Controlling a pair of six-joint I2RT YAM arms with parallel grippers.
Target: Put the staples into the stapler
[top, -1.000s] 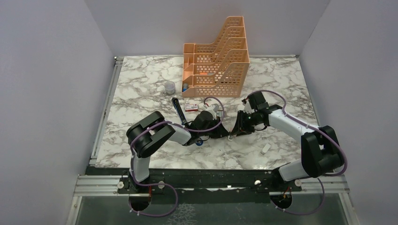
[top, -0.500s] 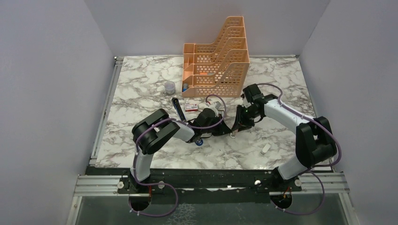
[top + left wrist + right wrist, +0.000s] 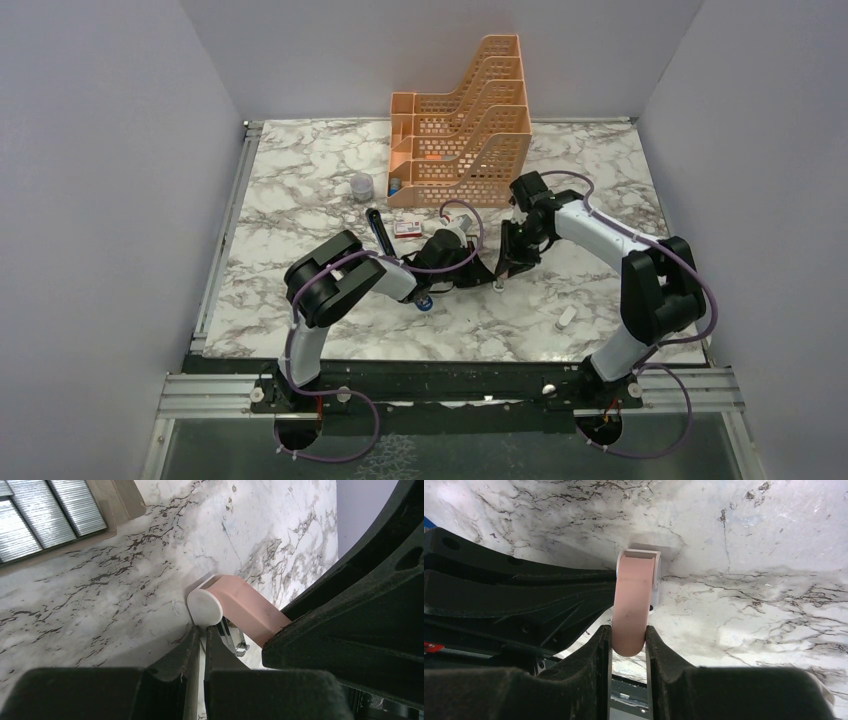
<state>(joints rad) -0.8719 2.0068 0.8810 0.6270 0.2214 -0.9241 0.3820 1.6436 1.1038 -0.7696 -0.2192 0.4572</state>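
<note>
My right gripper (image 3: 629, 635) is shut on the rounded end of a small pink piece (image 3: 633, 602), which stands on a white base (image 3: 655, 575) on the marble. My left gripper (image 3: 202, 632) is shut, its tips right under the white round end (image 3: 205, 606) of that same piece, beside a thin bent metal part (image 3: 235, 642). The staples lie in their tray (image 3: 45, 515) at the upper left of the left wrist view. Their red-and-white box (image 3: 407, 228) sits by the left wrist. The pink-and-white piece is the stapler; only a blue bit (image 3: 425, 301) of something else peeks from under my left arm. Both grippers meet mid-table (image 3: 497, 275).
An orange file organiser (image 3: 470, 130) stands at the back centre, with a small clear jar (image 3: 361, 186) to its left. A slim black bar (image 3: 379, 232) lies left of the box. A white oblong piece (image 3: 566, 318) rests near the front right.
My left gripper has closed further beside the pink piece. The right arm has swung its elbow back and left, with its gripper still clamped on the pink piece.
</note>
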